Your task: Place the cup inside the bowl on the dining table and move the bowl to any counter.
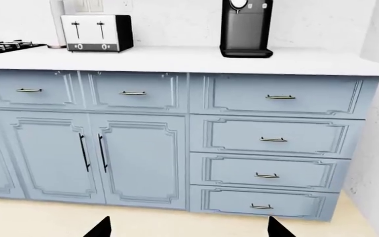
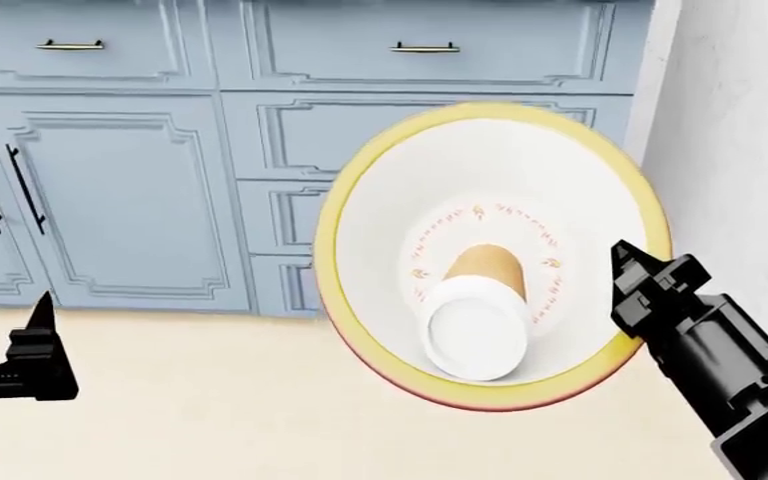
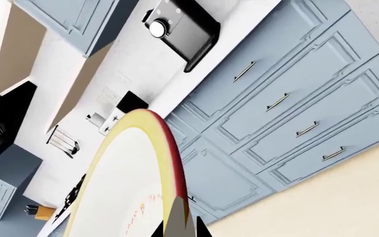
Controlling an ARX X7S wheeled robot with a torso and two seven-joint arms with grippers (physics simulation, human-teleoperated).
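Observation:
The bowl point(image 2: 371, 230), white inside with a yellow rim and a reddish lower edge, hangs in the air in front of blue cabinets, tilted toward me. The tan-orange cup point(image 2: 480, 318) lies on its side inside it, white mouth facing me. My right gripper point(image 2: 624, 270) is shut on the bowl's rim at its right side; the right wrist view shows the rim point(image 3: 166, 148) pinched between its fingertips point(image 3: 204, 228). My left gripper point(image 2: 40, 345) is open and empty, low at the left above the floor; its two tips point(image 1: 100, 228) stand wide apart. The counter point(image 1: 176, 60) runs above the cabinets. The dining table is out of view.
Blue cabinet doors and drawers point(image 1: 272, 138) stand close ahead. A toaster point(image 1: 97, 32) and a black coffee machine point(image 1: 246, 27) sit on the counter, with a stove point(image 1: 5, 47) at its left end. A white speckled wall point(image 2: 744, 130) rises at the right. The floor point(image 2: 197, 400) is beige.

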